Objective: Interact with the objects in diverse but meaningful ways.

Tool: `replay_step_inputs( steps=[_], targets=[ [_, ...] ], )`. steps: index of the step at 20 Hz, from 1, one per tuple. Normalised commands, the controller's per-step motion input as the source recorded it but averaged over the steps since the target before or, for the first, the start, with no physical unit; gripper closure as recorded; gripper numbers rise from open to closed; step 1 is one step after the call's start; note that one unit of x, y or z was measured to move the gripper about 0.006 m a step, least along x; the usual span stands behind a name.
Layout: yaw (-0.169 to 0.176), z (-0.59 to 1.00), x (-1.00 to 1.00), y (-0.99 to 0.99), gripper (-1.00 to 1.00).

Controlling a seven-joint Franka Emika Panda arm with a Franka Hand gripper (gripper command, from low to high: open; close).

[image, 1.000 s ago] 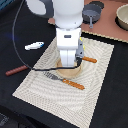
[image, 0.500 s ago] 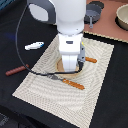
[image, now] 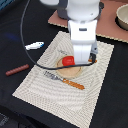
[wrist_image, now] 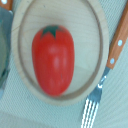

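A red tomato (image: 66, 60) lies on the tan round plate (image: 70, 71) in the middle of the striped placemat. My gripper (image: 81, 59) hangs over the plate, just to the exterior view's right of the tomato, and the white arm body hides its fingers. The wrist view looks straight down on the tomato (wrist_image: 52, 59) resting free inside the plate's rim (wrist_image: 22, 75). A white-and-blue fish (image: 34, 45) and a brown sausage stick (image: 17, 69) lie on the dark table at the exterior view's left.
An orange-handled fork (image: 75, 84) lies in front of the plate; the wrist view shows fork tines (wrist_image: 90, 107) and an orange handle (wrist_image: 117, 42). A brown board (image: 112, 27) holds a tan bowl (image: 122, 16) at the back.
The arm has shifted slightly toward the exterior view's right and up, and the tomato now shows on the plate beside it.
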Motion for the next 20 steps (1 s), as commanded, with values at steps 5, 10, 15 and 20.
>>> replay_step_inputs(
  steps=[5, 10, 15, 20],
  targets=[
    [0.026, 0.43, -0.38, 0.47, -1.0],
    [0.019, 0.17, -0.69, 0.54, -1.0],
    [0.0, 0.17, -0.98, 0.65, -1.0],
    [0.0, 0.03, -1.0, 0.64, -1.0]
  ],
)
